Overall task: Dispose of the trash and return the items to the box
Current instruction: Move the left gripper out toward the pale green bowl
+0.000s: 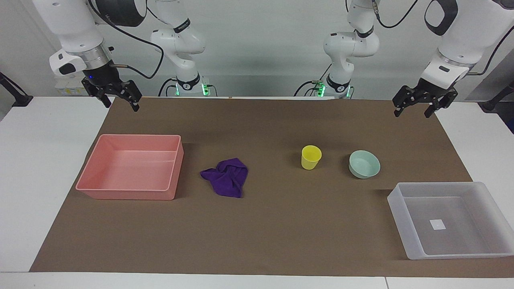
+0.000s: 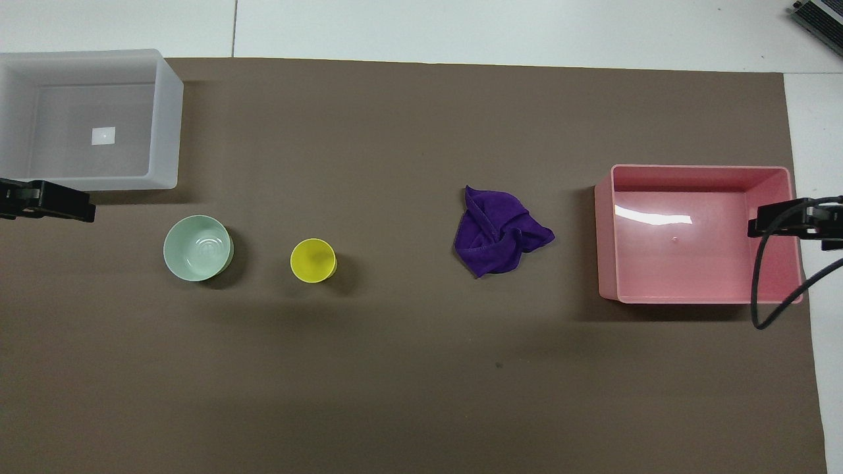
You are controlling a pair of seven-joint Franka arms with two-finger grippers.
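Nothing started yet: both arms wait, left gripper (image 1: 415, 107) and right gripper (image 1: 119, 98) fingers spread, empty. Next probably green bowl into clear tray.

1. A pale grey-white wall (image 1: 261, 44) is running along the 12 o'clock edge of the facing view, with soft shadows lying on it between the arm bases.
2. A white table (image 1: 44, 168) is filling most of both views, and a seam (image 2: 235, 29) is crossing its top toward 12 o'clock in the overhead view.
3. A large brown mat (image 1: 281, 224) is covering the table's middle, leaving white margins showing at 3 and 9 o'clock in the facing view.
4. Even light is falling from above, casting faint shadows on the mat.
5. A grey device (image 2: 820, 16) is peeking in at the overhead view's 1 o'clock corner.
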